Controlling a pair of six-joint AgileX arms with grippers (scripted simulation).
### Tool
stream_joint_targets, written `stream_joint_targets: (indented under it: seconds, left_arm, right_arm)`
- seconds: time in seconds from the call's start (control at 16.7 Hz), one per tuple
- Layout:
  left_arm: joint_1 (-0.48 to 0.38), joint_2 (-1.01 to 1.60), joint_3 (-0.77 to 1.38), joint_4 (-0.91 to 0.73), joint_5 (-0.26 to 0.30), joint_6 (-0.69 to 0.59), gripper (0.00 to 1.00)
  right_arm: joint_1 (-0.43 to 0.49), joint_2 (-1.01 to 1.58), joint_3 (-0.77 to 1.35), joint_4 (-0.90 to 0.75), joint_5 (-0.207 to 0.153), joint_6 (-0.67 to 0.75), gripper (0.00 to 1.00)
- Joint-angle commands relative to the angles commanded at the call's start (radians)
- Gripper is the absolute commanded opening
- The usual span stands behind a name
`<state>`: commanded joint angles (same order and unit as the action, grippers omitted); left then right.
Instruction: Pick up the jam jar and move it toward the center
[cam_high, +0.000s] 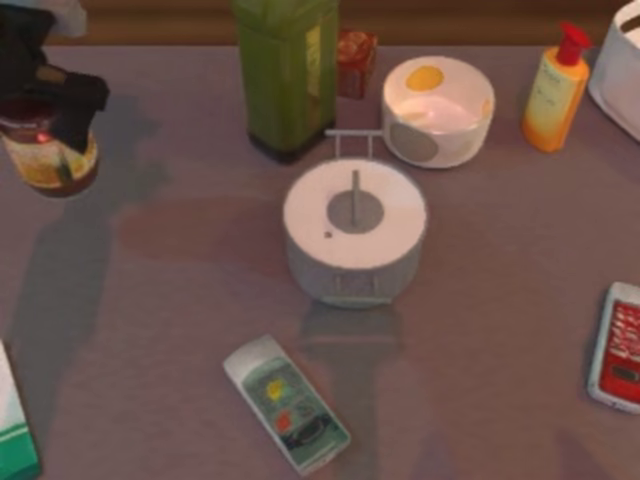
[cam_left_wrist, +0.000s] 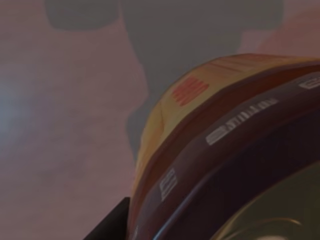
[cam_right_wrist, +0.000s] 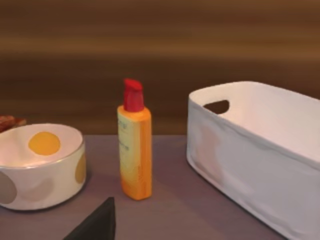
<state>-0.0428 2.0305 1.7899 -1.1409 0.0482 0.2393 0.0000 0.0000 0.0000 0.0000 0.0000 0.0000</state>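
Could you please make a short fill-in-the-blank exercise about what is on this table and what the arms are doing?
1. The left gripper is at the jam jar, near the table's ____ edge.
2. The orange bottle has a ____ pump.
3. The tall green bottle stands behind the white round ____ at the table's middle.
4. In the right wrist view, the orange bottle stands between the spotted bowl and the white ____.

Missing words: left; red; container; basket
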Motion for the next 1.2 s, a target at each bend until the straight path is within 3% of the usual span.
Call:
stream_joint_targets:
  seconds: [0.36,0.54,1.2]
  left_arm:
    - [-0.184,-0.05,-0.177,0.127,-0.065,-0.383,0.0]
    - [-0.251,-0.072,-0.245,0.176,-0.089,-0.509,0.0]
    - [-0.265,-0.035,-0.307,0.273,-0.095,-0.536,0.0]
  right_arm:
    - [0.0,0.0,0.0,0.0,0.0,0.0,1.0]
    - [0.0,0.0,0.0,0.0,0.0,0.0,1.0]
    - [0.0,0.0,0.0,0.0,0.0,0.0,1.0]
